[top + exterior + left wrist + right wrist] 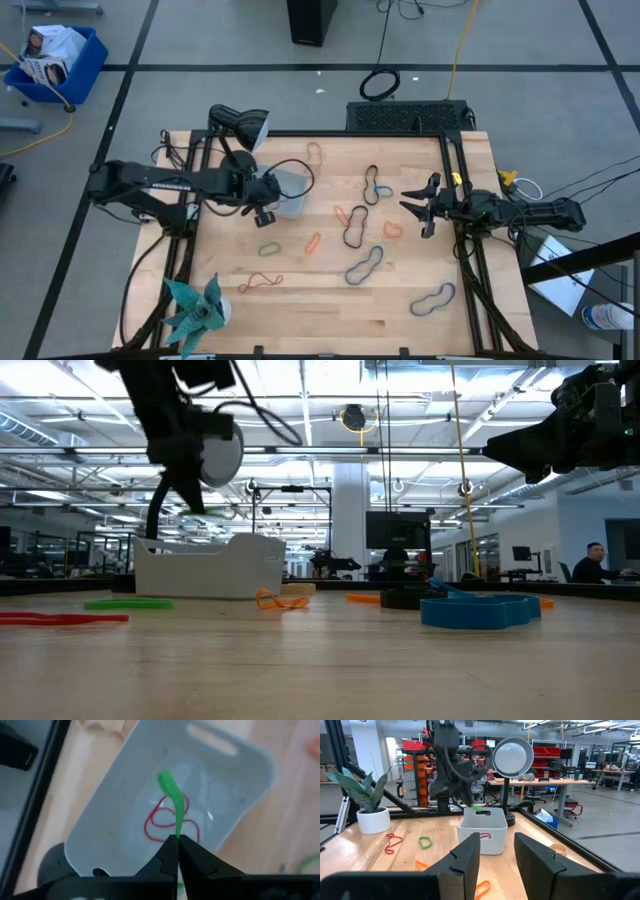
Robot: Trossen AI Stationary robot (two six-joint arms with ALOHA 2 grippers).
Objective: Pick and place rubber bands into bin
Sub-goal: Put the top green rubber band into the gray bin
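The bin [292,192], a small pale grey tray, stands at the table's far left and holds a red rubber band [167,822]. My left gripper [266,206] hovers just above the bin [100,835], shut on a green rubber band [172,795]. Other rubber bands lie flat on the wood: tan [315,152], black [355,232], orange [313,241], green [270,249], blue-grey [365,265], grey [433,300]. My right gripper [420,206] waits open at the table's right side, above the wood, with nothing between its fingers [470,852]. My left gripper pinches one end of the green band [178,834] between its two fingertips. The fingers slant down from the table's left side. The band hangs slack beyond the tips, over the bin's inside and above the red band; whether its free end [165,777] touches the bin's floor I cannot tell.
A desk lamp [240,125] stands at the far left corner, close behind the bin. A potted plant [195,310] sits at the near left corner. Black frame rails [468,250] run along the left and right sides. The near middle of the table is bare wood.
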